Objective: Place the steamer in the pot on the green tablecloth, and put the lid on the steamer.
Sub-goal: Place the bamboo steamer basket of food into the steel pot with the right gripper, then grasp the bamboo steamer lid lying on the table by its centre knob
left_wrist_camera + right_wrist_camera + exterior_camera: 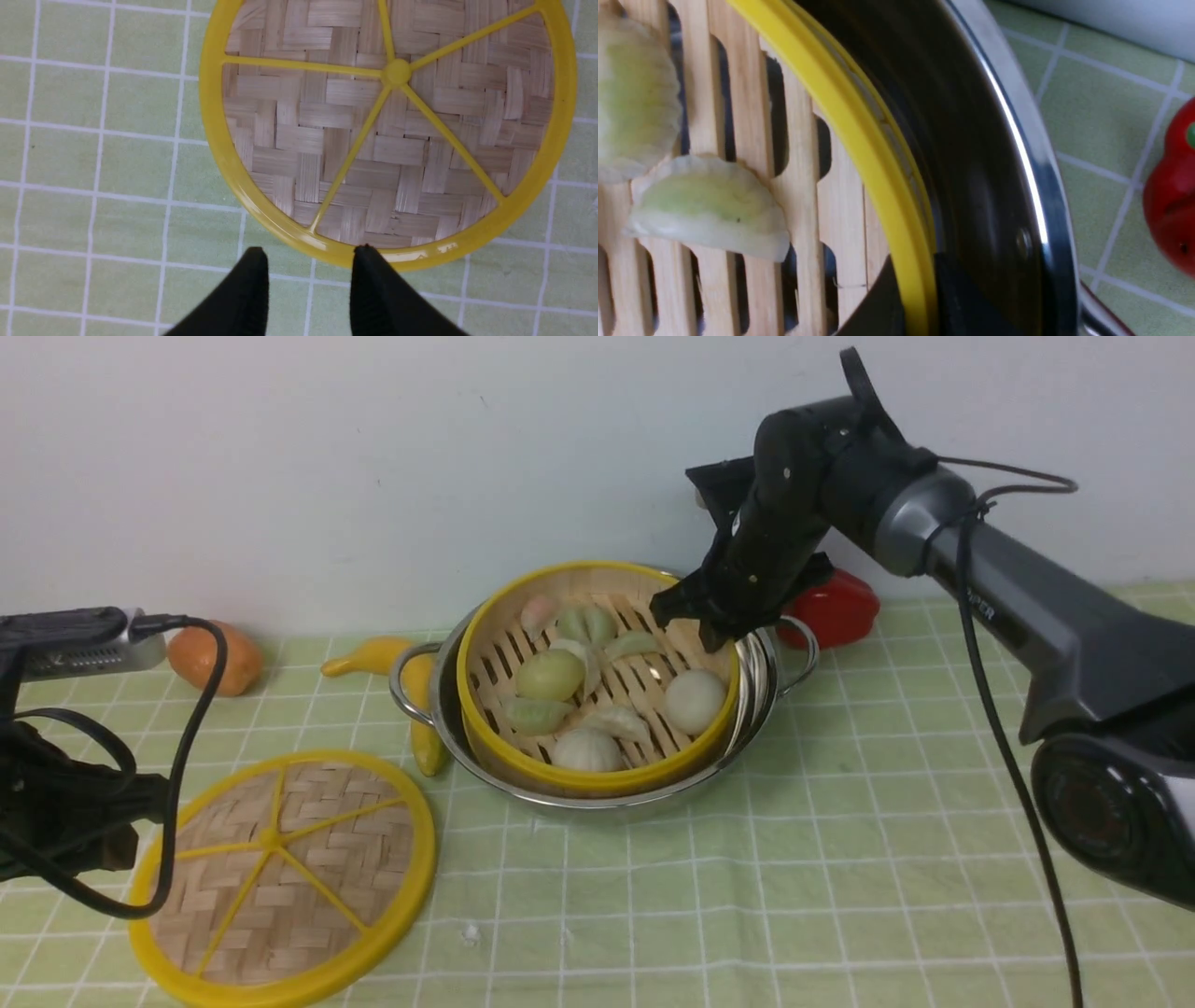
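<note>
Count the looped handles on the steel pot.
2. The left handle juts from the pot toward the lid side; the right handle sits by the red pepper.

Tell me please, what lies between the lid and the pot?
In the front view, a yellow curved fruit lies between the lid and the pot, beside the pot's left handle; the rest is bare green tablecloth.

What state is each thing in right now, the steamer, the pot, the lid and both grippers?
steamer: in the pot, apparently tilted, uncovered, dumplings inside.
pot: upright on the green tablecloth, holding the steamer.
lid: flat on the tablecloth, off the steamer.
left gripper: open, fingers by the lid's rim, holding nothing.
right gripper: shut on the steamer's rim.
</note>
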Tool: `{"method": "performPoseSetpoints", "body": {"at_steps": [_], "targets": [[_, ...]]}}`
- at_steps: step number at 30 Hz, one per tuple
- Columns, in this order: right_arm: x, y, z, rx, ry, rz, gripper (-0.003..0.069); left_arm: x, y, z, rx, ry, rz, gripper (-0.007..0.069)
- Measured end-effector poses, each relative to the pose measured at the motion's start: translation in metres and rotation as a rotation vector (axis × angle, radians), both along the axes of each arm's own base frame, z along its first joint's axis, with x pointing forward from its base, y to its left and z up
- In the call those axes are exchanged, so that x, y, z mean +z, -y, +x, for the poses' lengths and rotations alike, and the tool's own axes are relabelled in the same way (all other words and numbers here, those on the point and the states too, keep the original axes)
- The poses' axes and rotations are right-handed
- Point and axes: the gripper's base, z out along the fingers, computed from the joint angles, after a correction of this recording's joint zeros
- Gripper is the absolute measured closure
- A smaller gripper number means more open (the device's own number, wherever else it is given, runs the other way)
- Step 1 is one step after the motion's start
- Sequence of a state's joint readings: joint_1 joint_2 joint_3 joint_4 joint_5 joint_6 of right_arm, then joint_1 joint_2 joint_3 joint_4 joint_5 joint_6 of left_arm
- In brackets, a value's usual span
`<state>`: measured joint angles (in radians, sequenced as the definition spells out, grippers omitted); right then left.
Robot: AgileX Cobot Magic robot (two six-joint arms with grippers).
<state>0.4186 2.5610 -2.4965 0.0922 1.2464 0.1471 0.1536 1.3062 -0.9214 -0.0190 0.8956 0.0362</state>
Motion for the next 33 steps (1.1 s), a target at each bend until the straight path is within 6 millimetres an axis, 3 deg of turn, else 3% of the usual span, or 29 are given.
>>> {"method": "performPoseSetpoints", "body": {"at_steps": [5, 11, 13, 16, 18, 22, 27, 28, 30, 32, 33], "targets": [[0.0, -0.001, 0.0, 0.002, -0.003, 0.011, 0.0558, 0.001, 0.0, 0.003, 0.001, 0.031, 0.005, 0.0382], [0.002, -0.002, 0.0, -0.002, -0.001, 0.032, 0.0387, 0.002, -0.001, 0.006, 0.001, 0.067, 0.011, 0.0382], [0.009, -0.001, -0.001, -0.004, 0.0, 0.059, 0.0293, 0.003, -0.001, 0.007, 0.002, 0.076, 0.011, 0.0382], [0.022, 0.002, -0.001, -0.01, 0.014, 0.087, 0.0248, 0.001, -0.001, 0.009, 0.004, 0.079, 0.007, 0.0382], [0.058, 0.013, -0.004, -0.027, 0.072, 0.126, 0.0199, -0.006, 0.0, 0.016, 0.01, 0.078, -0.021, 0.0382], [0.122, 0.042, -0.012, -0.068, 0.188, 0.171, 0.0174, -0.02, 0.002, 0.032, -0.014, 0.051, -0.064, 0.0382], [0.216, 0.093, -0.045, -0.133, 0.37, 0.236, 0.0171, -0.039, 0.003, 0.062, -0.051, 0.007, -0.129, 0.0382], [0.219, 0.095, -0.046, -0.134, 0.372, 0.238, 0.0171, -0.04, 0.003, 0.063, -0.056, 0.007, -0.13, 0.0382], [0.253, 0.113, -0.07, -0.14, 0.436, 0.247, 0.0171, -0.046, 0.002, 0.075, -0.062, -0.004, -0.143, 0.0382], [0.291, 0.133, -0.111, -0.136, 0.502, 0.24, 0.0171, -0.054, 0.001, 0.087, -0.07, -0.027, -0.15, 0.0382], [0.3, 0.137, -0.124, -0.132, 0.516, 0.237, 0.0171, -0.056, 0.001, 0.089, -0.07, -0.032, -0.15, 0.0382]]}}
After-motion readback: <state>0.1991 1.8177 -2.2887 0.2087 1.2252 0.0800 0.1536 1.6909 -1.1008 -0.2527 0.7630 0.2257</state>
